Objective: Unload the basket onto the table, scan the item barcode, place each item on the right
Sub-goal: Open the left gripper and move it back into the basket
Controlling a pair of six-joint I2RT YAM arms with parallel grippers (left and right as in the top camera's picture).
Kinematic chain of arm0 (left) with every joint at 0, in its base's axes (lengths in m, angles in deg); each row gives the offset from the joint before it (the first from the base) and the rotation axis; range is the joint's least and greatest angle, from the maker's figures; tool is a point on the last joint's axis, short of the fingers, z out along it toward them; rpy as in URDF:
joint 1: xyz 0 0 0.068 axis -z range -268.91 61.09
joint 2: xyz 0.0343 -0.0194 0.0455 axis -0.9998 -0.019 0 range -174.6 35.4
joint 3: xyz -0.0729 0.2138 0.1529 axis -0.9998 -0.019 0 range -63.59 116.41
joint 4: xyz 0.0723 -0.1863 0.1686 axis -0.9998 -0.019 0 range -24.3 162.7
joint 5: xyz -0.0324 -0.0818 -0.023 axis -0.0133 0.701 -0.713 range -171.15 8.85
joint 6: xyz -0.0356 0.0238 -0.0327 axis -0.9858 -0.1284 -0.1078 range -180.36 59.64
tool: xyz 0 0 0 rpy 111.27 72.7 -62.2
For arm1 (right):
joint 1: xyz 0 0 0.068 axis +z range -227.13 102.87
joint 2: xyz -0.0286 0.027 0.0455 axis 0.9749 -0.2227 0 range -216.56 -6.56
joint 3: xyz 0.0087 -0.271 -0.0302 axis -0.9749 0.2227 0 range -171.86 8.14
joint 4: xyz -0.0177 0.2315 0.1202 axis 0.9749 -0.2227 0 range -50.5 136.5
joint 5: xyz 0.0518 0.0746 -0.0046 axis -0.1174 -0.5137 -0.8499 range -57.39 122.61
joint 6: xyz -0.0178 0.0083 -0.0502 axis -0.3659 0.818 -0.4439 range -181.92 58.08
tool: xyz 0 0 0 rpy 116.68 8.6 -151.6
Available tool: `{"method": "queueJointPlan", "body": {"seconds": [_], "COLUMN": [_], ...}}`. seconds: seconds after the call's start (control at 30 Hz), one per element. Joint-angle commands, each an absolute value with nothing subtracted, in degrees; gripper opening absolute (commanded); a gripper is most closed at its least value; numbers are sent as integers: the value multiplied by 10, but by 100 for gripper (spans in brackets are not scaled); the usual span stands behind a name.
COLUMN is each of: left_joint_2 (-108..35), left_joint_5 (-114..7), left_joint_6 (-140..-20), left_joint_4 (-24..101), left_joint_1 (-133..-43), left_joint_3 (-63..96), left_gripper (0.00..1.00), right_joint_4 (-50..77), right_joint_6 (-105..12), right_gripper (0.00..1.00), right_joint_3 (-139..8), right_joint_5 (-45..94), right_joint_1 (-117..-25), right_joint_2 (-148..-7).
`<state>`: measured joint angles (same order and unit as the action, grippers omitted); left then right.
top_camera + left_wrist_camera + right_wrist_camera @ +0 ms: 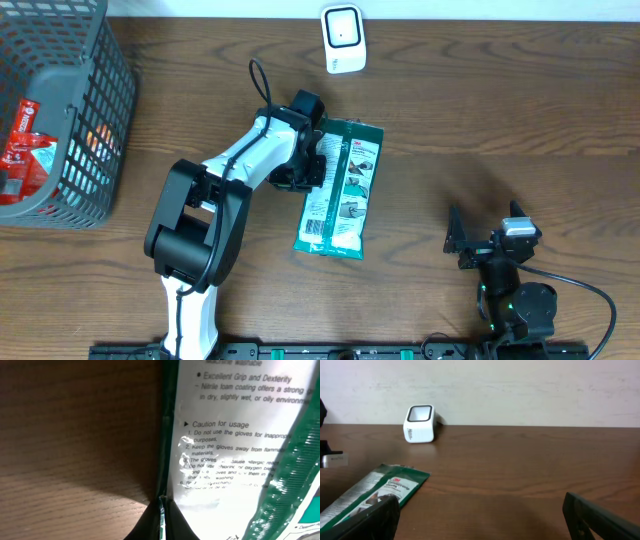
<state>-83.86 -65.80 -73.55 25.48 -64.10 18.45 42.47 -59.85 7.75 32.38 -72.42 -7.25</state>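
Stage: early. The pack had been gripped but not yet presented to the scanner, judging from how things lay.
Left arm [215,190]: reached from the near edge to the middle of the table, ending at the pack's left edge.
Pack [345,195]: a green and white glove pack. It lay flat in the middle of the table, long side running from near to far, printed text facing up. It was well apart from the scanner.
Scanner [342,38]: a small white unit. It stood upright at the far edge, near the middle.
Left gripper [161,515]: jaws fully closed, pinching the pack's left edge. The wrist view showed the film caught between the fingertips.
Right gripper [487,238]: jaws spread wide and holding nothing. It sat raised near the near right corner, facing the far edge.
Done: grasp on the pack only.
Remaining: lift the pack, carry it to the far edge, and turn the barcode toward the scanner window.
Barcode: seen in the overhead view, on the side facing up.
Wall [520,385]: plain and pale, rising directly behind the far edge.
Table [500,120]: dark brown wood grain, matt, with a soft shadow under the left arm.
Basket [110,90]: grey plastic with holes, at the far left corner.
Red packet [25,140]: lay inside the basket, toward its left side.
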Motion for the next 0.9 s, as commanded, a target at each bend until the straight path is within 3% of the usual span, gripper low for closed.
{"method": "queueJointPlan", "body": {"seconds": [0.0,0.2,0.3,0.37,0.4,0.43,0.57,0.87], "left_joint_2": [-840,-808,-776,-747,-722,-683,-592,-439], "left_joint_5": [-649,-648,-649,-649,-653,-658,-705,-757], "left_joint_6": [-788,-791,-791,-791,-791,-791,-791,-777], "left_joint_4": [252,245,241,241,239,234,228,192], "left_joint_1": [-642,-642,-644,-648,-655,-668,-716,-957], "left_joint_3": [179,179,179,183,190,201,214,292], "left_gripper": [8,9,17,17,28,49,66,68], "right_joint_4": [422,422,422,422,422,422,422,422], "right_joint_6": [-607,-607,-607,-607,-607,-607,-607,-607], "right_gripper": [99,99,99,99,99,99,99,99], "right_joint_3": [78,78,78,78,78,78,78,78], "right_joint_5": [323,323,323,323,323,323,323,323], "right_joint_1": [-729,-729,-729,-729,-729,-729,-729,-729], "right_joint_2": [-69,-69,-69,-69,-69,-69,-69,-69]}}
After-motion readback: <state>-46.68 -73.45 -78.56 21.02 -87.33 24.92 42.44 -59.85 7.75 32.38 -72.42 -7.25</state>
